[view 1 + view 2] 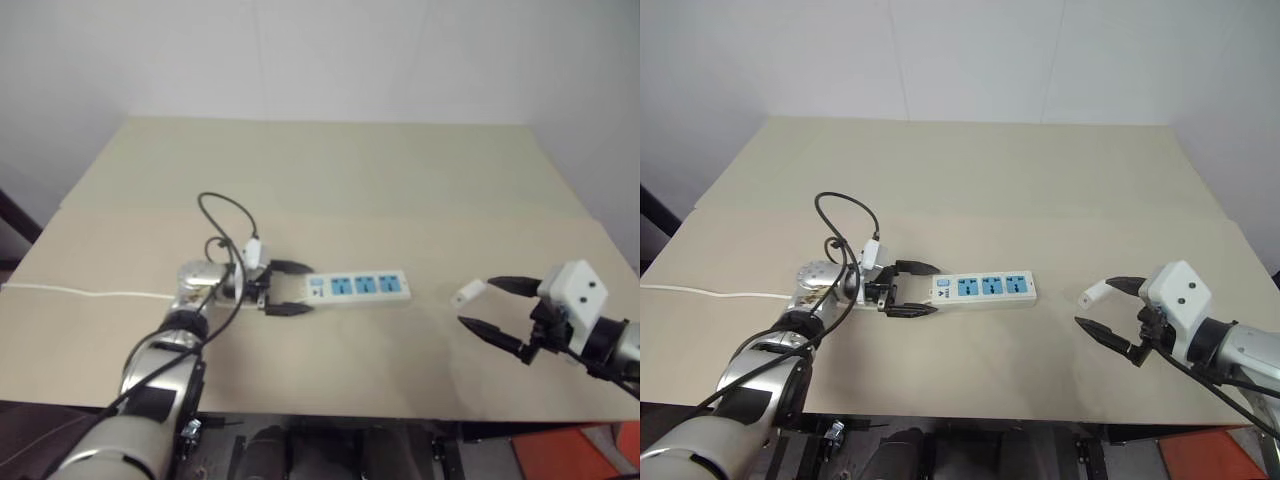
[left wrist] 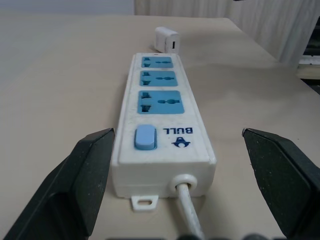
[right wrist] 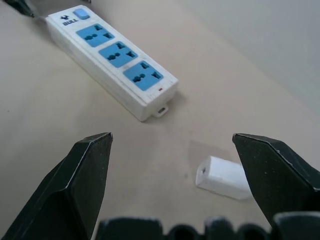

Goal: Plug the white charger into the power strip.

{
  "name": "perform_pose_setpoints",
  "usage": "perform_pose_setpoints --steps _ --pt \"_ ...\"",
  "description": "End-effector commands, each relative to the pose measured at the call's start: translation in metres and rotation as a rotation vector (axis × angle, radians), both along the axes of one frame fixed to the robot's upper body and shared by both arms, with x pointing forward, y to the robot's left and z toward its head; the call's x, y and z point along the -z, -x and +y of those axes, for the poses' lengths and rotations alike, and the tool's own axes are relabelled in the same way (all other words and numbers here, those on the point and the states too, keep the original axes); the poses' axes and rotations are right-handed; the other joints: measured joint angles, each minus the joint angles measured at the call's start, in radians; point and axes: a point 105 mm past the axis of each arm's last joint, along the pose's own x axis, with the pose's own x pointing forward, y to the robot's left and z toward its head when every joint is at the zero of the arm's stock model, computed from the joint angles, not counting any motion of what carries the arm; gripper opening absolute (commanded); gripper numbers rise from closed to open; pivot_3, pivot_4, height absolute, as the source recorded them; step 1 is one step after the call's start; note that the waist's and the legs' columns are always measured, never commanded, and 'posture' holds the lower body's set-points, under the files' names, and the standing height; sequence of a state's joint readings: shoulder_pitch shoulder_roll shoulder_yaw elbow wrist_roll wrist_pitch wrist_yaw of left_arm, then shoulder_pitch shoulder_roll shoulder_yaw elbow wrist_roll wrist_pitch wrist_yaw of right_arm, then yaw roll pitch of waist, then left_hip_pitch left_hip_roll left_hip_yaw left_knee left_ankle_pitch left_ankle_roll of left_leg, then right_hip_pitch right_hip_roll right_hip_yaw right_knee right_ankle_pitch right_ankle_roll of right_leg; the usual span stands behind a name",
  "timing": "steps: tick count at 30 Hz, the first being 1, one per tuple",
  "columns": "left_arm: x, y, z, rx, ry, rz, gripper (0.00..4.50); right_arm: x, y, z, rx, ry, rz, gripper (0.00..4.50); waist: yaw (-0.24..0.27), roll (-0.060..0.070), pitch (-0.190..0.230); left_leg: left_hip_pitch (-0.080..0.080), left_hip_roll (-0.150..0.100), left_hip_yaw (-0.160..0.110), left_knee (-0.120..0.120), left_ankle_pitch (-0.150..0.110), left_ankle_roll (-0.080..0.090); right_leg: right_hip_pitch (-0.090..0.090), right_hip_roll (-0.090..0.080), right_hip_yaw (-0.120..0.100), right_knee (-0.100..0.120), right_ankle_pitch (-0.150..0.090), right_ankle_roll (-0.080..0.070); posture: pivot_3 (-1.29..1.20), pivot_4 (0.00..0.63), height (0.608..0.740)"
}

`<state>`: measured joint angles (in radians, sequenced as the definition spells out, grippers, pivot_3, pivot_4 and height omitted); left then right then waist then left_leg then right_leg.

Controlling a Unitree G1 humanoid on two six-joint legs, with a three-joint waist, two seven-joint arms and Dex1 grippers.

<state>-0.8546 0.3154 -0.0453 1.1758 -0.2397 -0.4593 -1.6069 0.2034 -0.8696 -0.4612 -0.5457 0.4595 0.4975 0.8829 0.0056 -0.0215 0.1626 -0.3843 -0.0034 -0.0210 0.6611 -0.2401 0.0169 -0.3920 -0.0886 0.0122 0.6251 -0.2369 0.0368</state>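
White charger (image 3: 223, 178) lies flat on the tan surface (image 1: 330, 180), unplugged, near the socket end of the power strip (image 1: 358, 286) but apart from it; the right pincer (image 1: 490, 304) hovers just beside it, fingers spread wide and holding nothing, one finger close to each side, which looks like the set-up for a pick; the left pincer (image 1: 283, 288) is likewise wide and empty, its two fingers flanking the switch end of the strip without visibly touching it, probably to brace the bar against the push of plugging; the strip's thin white cord (image 1: 80, 293) runs off toward the surface's left edge; a black cable (image 1: 225, 215) loops above the left wrist; nothing stands between charger and sockets, though the charger must be lifted and turned before its prongs can meet a socket face.
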Motion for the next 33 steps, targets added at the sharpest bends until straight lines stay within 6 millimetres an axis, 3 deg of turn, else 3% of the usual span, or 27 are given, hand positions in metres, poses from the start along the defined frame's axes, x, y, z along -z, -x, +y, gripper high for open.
perform_pose_setpoints --steps 1,18,23,28,33 --pt "-0.005 -0.004 -0.004 -0.017 0.006 -0.045 4.45 -0.015 0.001 0.001 0.014 -0.005 -0.068 4.5 -0.001 0.0 0.0 0.0 0.0 0.0 0.0 0.0 0.0 0.0 0.0 0.0 0.0 0.0 0.0 0.0 0.15 0.74" --pt "0.01 -0.004 -0.012 -0.054 0.0 0.002 4.45 -0.013 -0.007 0.006 0.014 -0.003 -0.071 4.5 0.002 0.0 0.0 0.0 0.0 0.0 0.0 0.0 0.0 0.0 0.0 0.0 0.0 0.0 0.0 0.0 0.15 0.74" --pt "0.017 -0.001 -0.013 -0.036 -0.053 0.01 3.25 -0.013 -0.009 0.007 0.011 0.001 -0.072 4.5 0.003 0.0 0.0 0.0 0.0 0.0 0.0 0.0 0.0 0.0 0.0 0.0 0.0 0.0 0.0 0.0 0.15 0.74" --pt "0.021 0.0 -0.013 -0.03 -0.085 0.001 3.24 -0.014 -0.011 0.009 -0.018 0.027 -0.072 4.5 0.002 0.0 0.0 0.001 0.0 0.0 0.0 0.0 0.0 0.001 0.0 0.0 0.0 0.0 0.0 0.0 0.15 0.74" --pt "0.018 0.0 -0.013 -0.02 -0.089 -0.018 3.24 -0.013 -0.019 0.007 -0.154 0.204 -0.027 4.5 0.001 0.0 0.0 0.002 0.0 0.0 0.0 0.0 0.0 0.002 0.0 0.0 0.0 0.0 0.0 0.0 0.15 0.74"
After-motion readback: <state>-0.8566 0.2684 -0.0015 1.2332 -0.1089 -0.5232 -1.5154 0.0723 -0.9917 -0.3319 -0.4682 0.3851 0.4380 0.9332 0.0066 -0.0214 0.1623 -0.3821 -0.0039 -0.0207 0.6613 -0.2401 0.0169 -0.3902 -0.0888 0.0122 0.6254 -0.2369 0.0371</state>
